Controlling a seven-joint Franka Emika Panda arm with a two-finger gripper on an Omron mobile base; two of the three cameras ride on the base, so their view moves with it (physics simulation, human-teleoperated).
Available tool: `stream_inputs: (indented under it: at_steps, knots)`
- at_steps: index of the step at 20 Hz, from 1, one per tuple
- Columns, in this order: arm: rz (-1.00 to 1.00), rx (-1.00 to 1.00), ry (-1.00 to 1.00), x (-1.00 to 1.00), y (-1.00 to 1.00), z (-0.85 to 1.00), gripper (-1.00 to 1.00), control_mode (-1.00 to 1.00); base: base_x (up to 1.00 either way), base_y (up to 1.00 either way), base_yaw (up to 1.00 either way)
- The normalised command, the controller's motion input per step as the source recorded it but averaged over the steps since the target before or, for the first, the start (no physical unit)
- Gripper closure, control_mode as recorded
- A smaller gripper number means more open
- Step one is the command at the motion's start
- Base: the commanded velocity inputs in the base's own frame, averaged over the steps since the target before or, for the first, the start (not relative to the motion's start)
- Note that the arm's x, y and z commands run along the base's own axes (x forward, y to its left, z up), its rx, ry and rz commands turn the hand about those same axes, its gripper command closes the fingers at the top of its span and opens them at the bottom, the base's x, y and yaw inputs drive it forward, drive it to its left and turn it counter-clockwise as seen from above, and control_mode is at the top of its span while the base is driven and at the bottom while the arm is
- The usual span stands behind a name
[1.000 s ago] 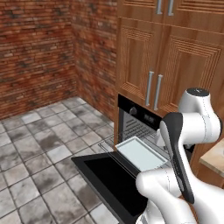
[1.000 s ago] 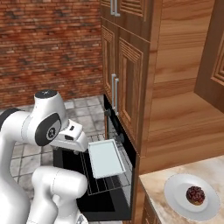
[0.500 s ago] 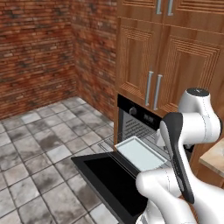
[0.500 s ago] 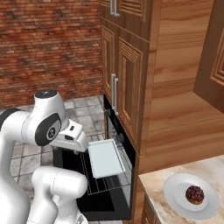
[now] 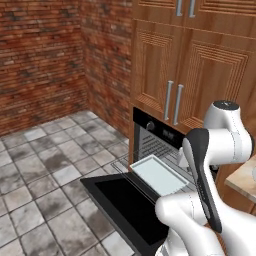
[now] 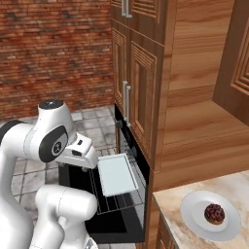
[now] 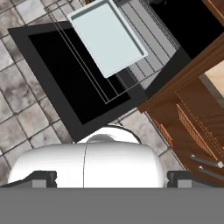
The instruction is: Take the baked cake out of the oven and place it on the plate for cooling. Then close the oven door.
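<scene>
Now the cake [image 6: 214, 213] is seen as a small dark brown lump resting on the plate [image 6: 193, 217], at the lower right of the right base frame, on the pale stone counter [image 6: 170, 203]. The first half of the task is therefore judged done; the step in hand is the closing of the oven door [image 5: 127, 208]. The door is lowered flat, its black glass panel lying across the lower centre of the left base frame, below the oven [image 5: 155, 132]. A pale tray [image 5: 158, 175] is pulled out on the wire rack [image 6: 108, 202] and overhangs the door's inner edge, as seen at the upper centre of the hand frame. The gripper [image 7: 111, 178] is viewed at the bottom of the hand frame, its fingers spread fully apart with nothing between them, well above the door. The next move is judged to call for the rack and tray being pushed back inside, so the door is not blocked, and then for the door's far edge being lifted from beneath. The handle cannot be made out.
</scene>
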Motion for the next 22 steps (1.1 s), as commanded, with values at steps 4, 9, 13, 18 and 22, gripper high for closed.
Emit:
stream_inputs:
  at_steps: [4, 9, 13, 18, 22]
  knots:
    - [0.00, 0.00, 0.00, 0.00, 0.00, 0.00, -1.00, 1.00, -0.13, -0.02, 0.00]
    - [0.00, 0.00, 0.00, 0.00, 0.00, 0.00, -1.00, 1.00, -0.03, 0.00, 0.00]
    - [0.00, 0.00, 0.00, 0.00, 0.00, 0.00, -1.00, 1.00, 0.00, 0.00, 0.00]
    - [0.00, -0.02, 0.00, 0.00, 0.18, -0.11, -1.00, -1.00, 0.00, 0.10, 0.00]
    - [0.00, -0.09, 0.00, 0.00, 0.76, -0.30, -1.00, -1.00, 0.00, 0.00, 0.00]
